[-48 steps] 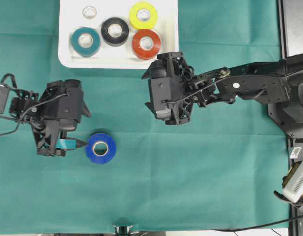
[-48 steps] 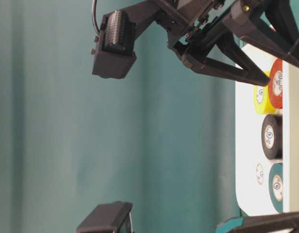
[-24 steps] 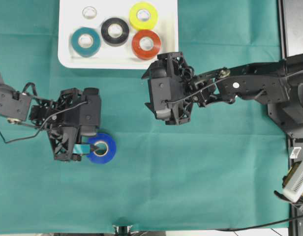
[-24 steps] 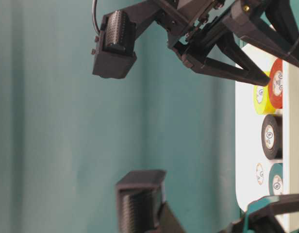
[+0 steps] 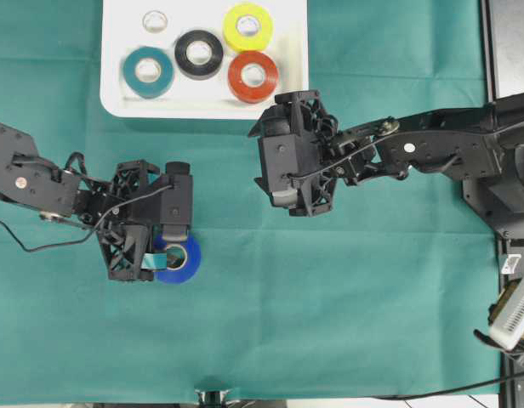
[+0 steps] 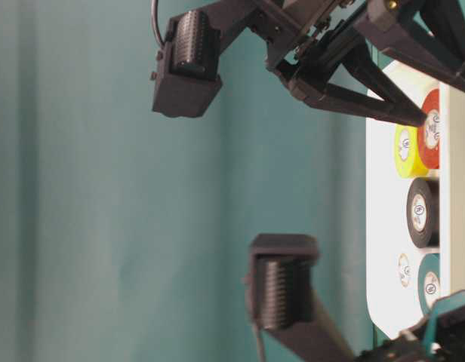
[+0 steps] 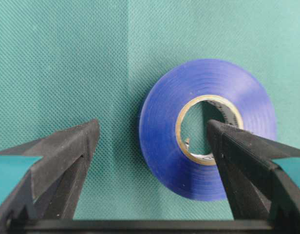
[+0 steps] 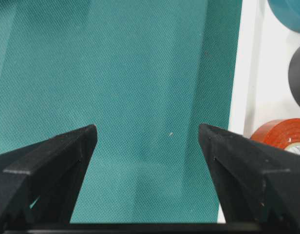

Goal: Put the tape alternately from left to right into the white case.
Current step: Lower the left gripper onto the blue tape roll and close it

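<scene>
Green cloth [image 5: 347, 297]: covers the whole table; everything below sits on it.

White case [image 5: 113, 93]: at the far edge, long axis running left to right across the overhead view. Holds five rolls, all lying flat with cores facing up: yellow [image 5: 247, 26], red [image 5: 253, 76], black [image 5: 199, 53], teal [image 5: 148, 71] and white [image 5: 155, 21] (the white one reads mostly as a pale core against the tray). By my count five of six are in.

Right gripper [image 5: 287, 194]: hovers over bare cloth just in front of the case's near right corner. Jaws apart, nothing between them; its wrist view shows only cloth, the case rim and parts of the red, black and teal rolls.

Left gripper [image 5: 160, 255]: down over the blue roll, jaws wide apart and not clamped. In its wrist view one finger [image 7: 67, 151] stands outside the roll on the cloth and the other [image 7: 237, 151] sits over the core hole, so they straddle one wall of the ring. Whether either finger touches the roll I cannot tell.

Blue roll [image 5: 179, 259]: the last one outside, well apart from the case on the near left of the cloth. Lies flat, hole axis pointing straight up, so no long axis to speak of.

Left to do, as I judge it: pinch the ring wall, lift, carry to the case.
</scene>
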